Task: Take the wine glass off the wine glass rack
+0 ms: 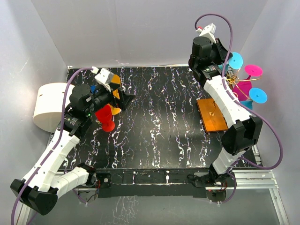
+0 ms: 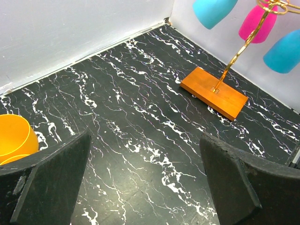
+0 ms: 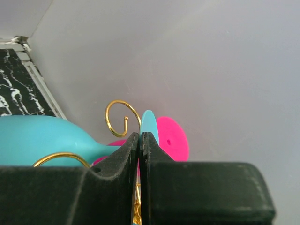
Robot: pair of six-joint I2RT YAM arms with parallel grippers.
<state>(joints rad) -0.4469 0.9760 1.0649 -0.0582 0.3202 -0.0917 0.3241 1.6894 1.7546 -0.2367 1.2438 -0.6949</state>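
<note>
The wine glass rack has an orange base (image 1: 213, 115) and a gold wire stem with curled hooks (image 3: 119, 119). Cyan and pink wine glasses hang on it: a cyan one (image 1: 234, 61), a pink one (image 1: 253, 70) and another cyan one (image 1: 258, 96). My right gripper (image 1: 224, 70) is up at the hooks. In the right wrist view it (image 3: 140, 136) is shut on the thin foot disc of a cyan wine glass (image 3: 149, 123), whose bowl (image 3: 42, 136) lies to the left. My left gripper (image 2: 145, 180) is open and empty over the table, far from the rack (image 2: 213, 91).
A red glass (image 1: 105, 118) and an orange glass (image 1: 115, 86) stand by my left gripper (image 1: 125, 98); the orange one shows in the left wrist view (image 2: 14, 140). A white cylinder (image 1: 49, 105) sits off the table's left edge. Grey walls close in the back and right.
</note>
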